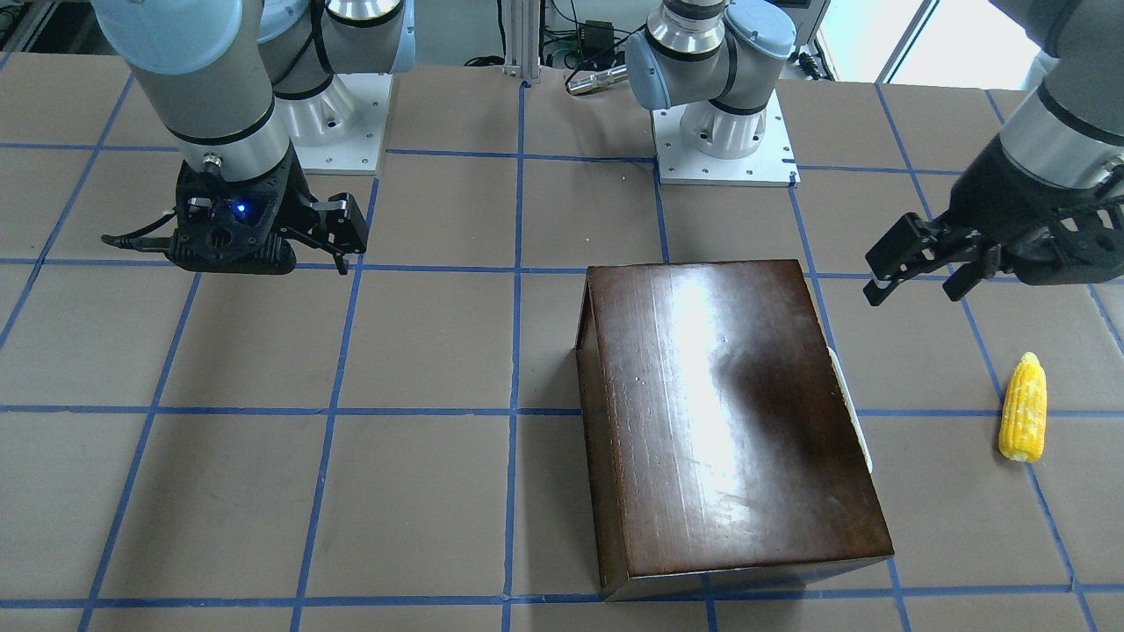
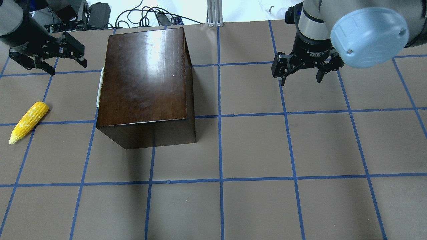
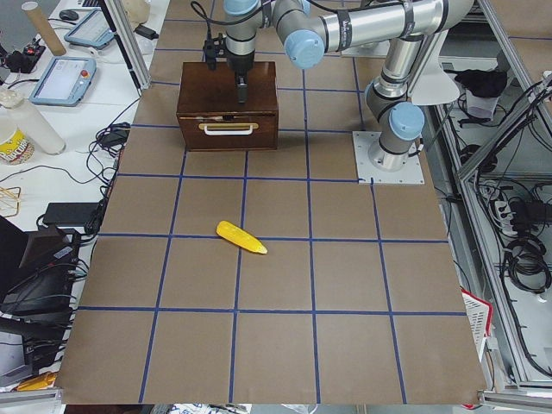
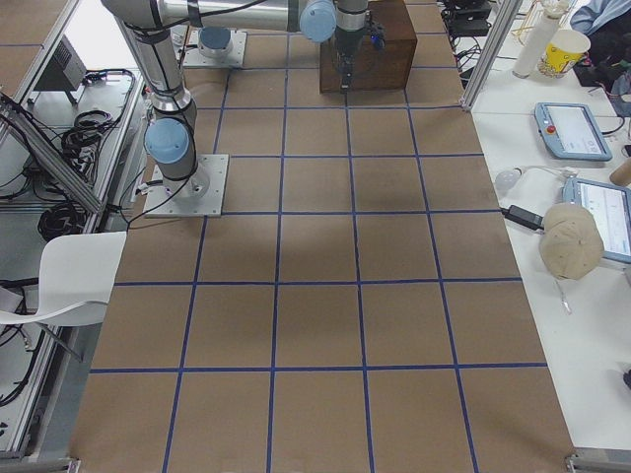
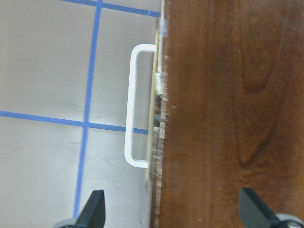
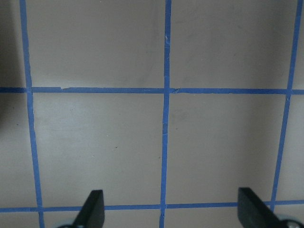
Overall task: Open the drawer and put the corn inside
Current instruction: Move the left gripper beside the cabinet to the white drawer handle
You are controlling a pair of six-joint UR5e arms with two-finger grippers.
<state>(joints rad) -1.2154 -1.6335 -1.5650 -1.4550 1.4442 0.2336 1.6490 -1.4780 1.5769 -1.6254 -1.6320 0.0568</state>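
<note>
Plainly, the drawer (image 3: 194, 136) is shut. Its dark front panel sits flush in the glossy dark brown wooden box (image 2: 143, 76), and a white handle (image 5: 130, 107) stands out from that face.

Take the overhead view as a dial centred on the box: the handle face looks toward 9 o'clock. The corn (image 2: 28, 121) lies flat on the tabletop (image 2: 253, 146) at about 8 o'clock from the box and well apart from it. Its tapered tip points to 7 o'clock (it rests right at a crossing of the blue tape lines (image 2: 220, 150)). It is apart from both hands.

The left hand (image 1: 911, 296) hangs above the tabletop at about 10 o'clock from the box, near the corner on the handle side. Its fingers are spread wide and hold nothing. In its wrist camera one fingertip shows over the tabletop and the other over the box top, with the handle farther up between them.

The right hand (image 2: 300, 80) hangs at about 3 o'clock, well apart from the box. Its fingers are also spread wide and empty, and its wrist camera shows only taped tabletop beneath them.
</note>
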